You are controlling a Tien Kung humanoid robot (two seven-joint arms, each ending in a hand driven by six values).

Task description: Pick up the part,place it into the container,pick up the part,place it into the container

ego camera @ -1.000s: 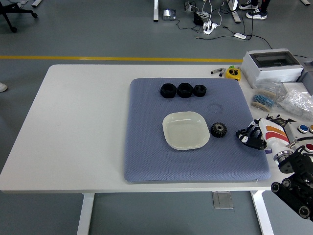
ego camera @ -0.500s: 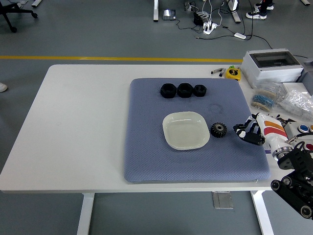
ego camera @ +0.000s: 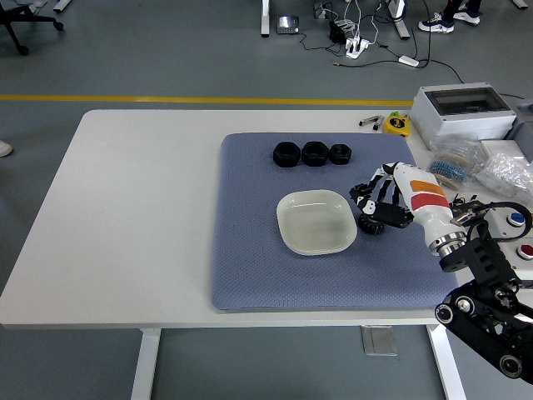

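On the white worktop [ego camera: 141, 208], the right hand [ego camera: 379, 204] hovered with fingers closed, holding another small gear, over the black gear [ego camera: 371, 225] just right of the dish [ego camera: 316, 222], so the first pickup seemed done, needing placing in the dish next.

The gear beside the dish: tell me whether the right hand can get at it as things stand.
Not yet, it must first put down what it holds. The right hand is already over the gear, fingers closed on another small gear, and nothing else lies between hand and gear. The dish sits close on its left but apart.
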